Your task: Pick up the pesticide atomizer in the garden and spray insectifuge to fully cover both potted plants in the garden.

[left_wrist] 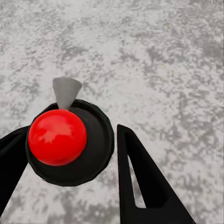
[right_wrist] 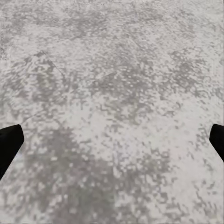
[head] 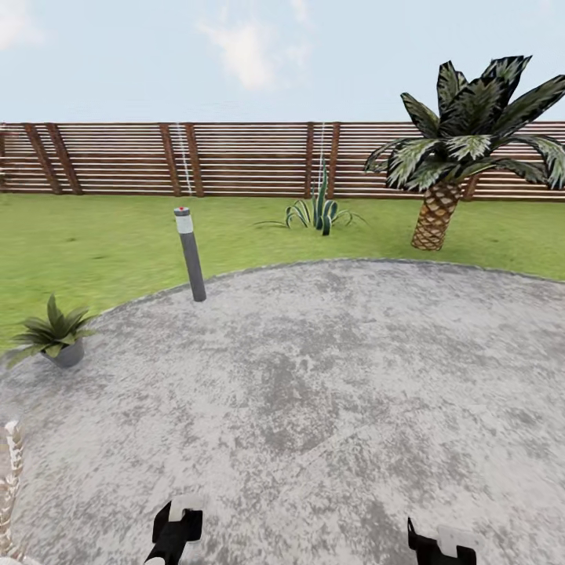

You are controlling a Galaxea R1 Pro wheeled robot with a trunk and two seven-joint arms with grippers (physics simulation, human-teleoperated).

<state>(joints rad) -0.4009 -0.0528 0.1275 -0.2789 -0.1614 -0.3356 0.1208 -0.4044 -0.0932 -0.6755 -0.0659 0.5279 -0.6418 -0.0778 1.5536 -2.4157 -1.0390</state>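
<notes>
In the left wrist view the pesticide atomizer [left_wrist: 70,156] is seen end-on: a dark round body with a red ball top and a grey nozzle. My left gripper [left_wrist: 72,133] is shut on it, one black finger [left_wrist: 140,186] on each side. In the head view the left gripper [head: 174,534] hangs low over the grey patio [head: 314,377]. One potted plant [head: 51,333], a small green rosette in a grey pot, stands at the patio's left edge, well ahead and left of it. My right gripper [head: 439,545] [right_wrist: 112,144] is open over bare paving.
A grey bollard light [head: 191,255] stands at the patio's far rim. Beyond it on the lawn are a striped spiky plant [head: 318,212] and a palm [head: 459,149]. A slatted brown fence [head: 235,157] closes the back. A pale dried plant [head: 12,486] shows at the left edge.
</notes>
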